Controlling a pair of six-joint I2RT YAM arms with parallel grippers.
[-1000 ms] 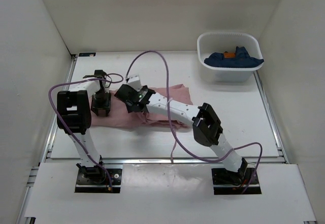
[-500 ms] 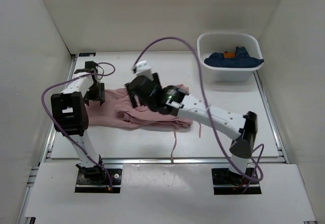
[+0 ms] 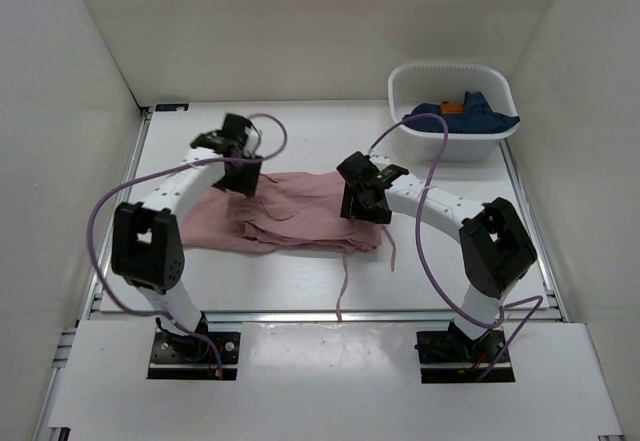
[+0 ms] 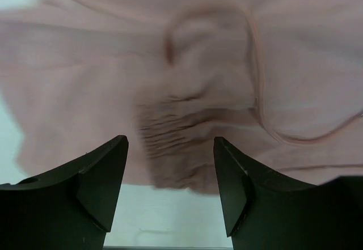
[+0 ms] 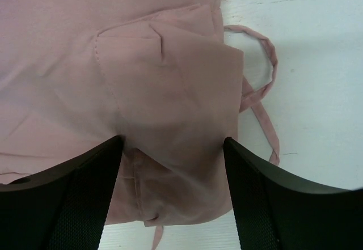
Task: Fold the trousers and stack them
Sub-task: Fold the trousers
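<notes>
The dusty-pink trousers (image 3: 300,211) lie crumpled flat across the middle of the table, with thin drawstrings (image 3: 345,281) trailing toward the near edge. My left gripper (image 3: 244,181) hovers over their far left edge, fingers apart. In the left wrist view it (image 4: 170,145) straddles the gathered waistband (image 4: 181,136), and nothing is pinched. My right gripper (image 3: 363,204) stands open over the trousers' right end. In the right wrist view it (image 5: 172,142) sits above a folded flap (image 5: 170,80), beside a looped drawstring (image 5: 266,85).
A white basin (image 3: 450,146) at the back right holds a dark blue garment (image 3: 460,117) with an orange patch. White walls close in the table on three sides. Metal rails (image 3: 530,221) run along its edges.
My left gripper swung from the trousers' left end to their far edge, further right. My right arm pulled back from the middle to the right end. My left gripper opened wider, and the cloth has shifted.
</notes>
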